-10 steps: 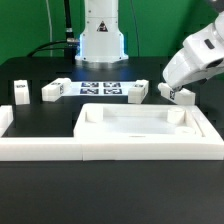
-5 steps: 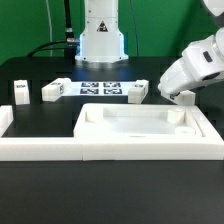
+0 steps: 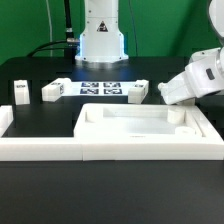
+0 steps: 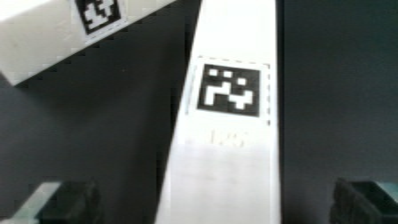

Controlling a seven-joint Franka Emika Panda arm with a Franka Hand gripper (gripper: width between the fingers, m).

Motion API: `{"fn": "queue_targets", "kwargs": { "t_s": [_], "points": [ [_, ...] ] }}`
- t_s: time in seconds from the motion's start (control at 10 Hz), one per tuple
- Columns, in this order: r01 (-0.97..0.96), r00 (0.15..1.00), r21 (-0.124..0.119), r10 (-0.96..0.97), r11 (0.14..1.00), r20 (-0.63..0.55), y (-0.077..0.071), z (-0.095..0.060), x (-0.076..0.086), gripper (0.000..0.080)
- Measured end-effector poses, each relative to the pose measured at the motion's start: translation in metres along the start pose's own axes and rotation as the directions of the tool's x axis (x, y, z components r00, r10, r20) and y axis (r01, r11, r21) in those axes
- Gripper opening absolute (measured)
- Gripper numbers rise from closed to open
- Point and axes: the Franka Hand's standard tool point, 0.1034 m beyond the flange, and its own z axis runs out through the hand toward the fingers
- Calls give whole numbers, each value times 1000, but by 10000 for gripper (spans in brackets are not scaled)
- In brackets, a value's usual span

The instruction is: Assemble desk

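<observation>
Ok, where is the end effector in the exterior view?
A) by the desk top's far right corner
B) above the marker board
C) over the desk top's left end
A: the end effector hangs by the far right corner of the desk top, well off the marker board.

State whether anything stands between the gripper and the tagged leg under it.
Nothing visible does. In the wrist view the tagged leg lies directly between the open fingers of the gripper, with dark table showing on both sides of it.
</observation>
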Motion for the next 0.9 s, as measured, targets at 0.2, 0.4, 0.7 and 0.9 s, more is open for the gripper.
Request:
{"fn": "queue_targets", "kwargs": {
  "t_s": [0.2,0.4,0.7,0.9],
  "points": [
    [1,1000,1,-1,1000,3,0,2,1,451],
    [1,1000,1,-1,1000,3,0,2,1,286],
    [1,1000,1,-1,1000,3,0,2,1,288],
    [1,1000,1,-1,1000,3,0,2,1,288]
  ]
}}
